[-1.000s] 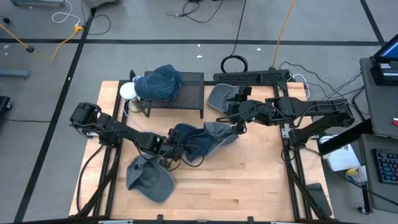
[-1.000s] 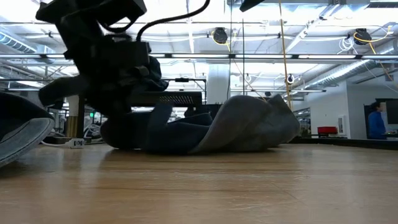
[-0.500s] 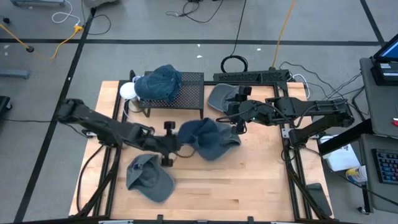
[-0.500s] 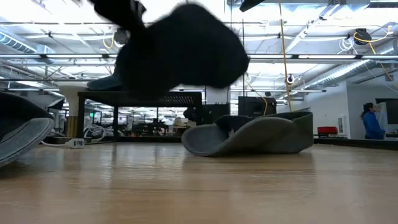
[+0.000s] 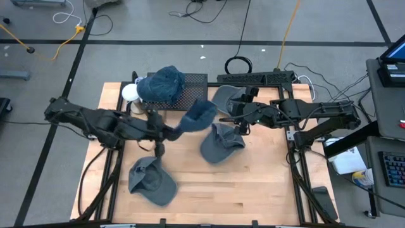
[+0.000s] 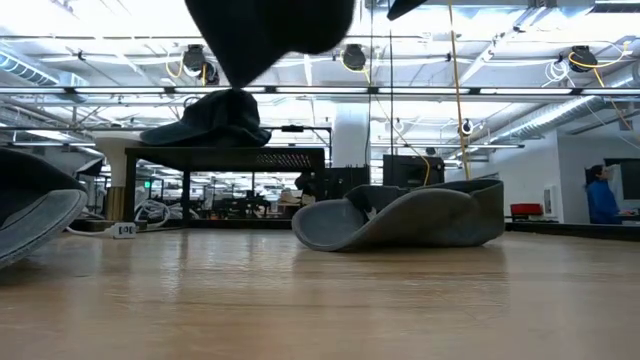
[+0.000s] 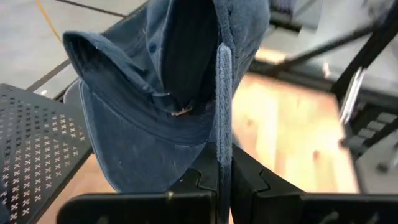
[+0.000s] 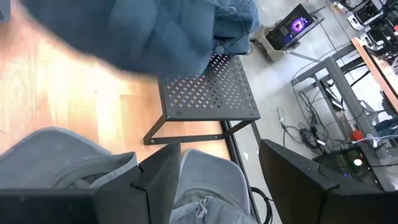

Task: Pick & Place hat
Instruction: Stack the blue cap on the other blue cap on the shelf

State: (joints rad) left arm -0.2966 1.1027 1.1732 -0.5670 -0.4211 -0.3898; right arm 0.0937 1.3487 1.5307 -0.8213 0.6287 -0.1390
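Over on the near left, a grey cap [image 5: 152, 181] flopped on the table [image 5: 253, 190], untouched, probably waiting its turn; far left, a denim hat [image 5: 161, 83] already parked on the perforated metal rack [image 5: 193, 95], so looks like that rack is the drop-off spot, holding just that one hat so far, with a white round thing [image 5: 130, 92] beside its left end.

Moving right: left gripper [image 5: 169, 132] clamped tight on the edge of a blue hat [image 5: 197, 115], fingers [image 7: 245, 171] pinching the fabric seam between them; hat lifted clear of the table and dangling just near-side of the rack's right end; gripped by the rim presumably so the crown hangs free and can be draped over the rack top; in the low view only a dark blob up high [image 6: 270, 30], nothing touching wood.

Further right: another grey hat [image 5: 221, 142] lying upside down mid-table, well apart from the lifted one; right gripper [image 5: 243, 125] hovering over its far right edge, jaws spread wide, holding nothing; a fourth grey hat [image 5: 226, 96] behind it at the far edge.
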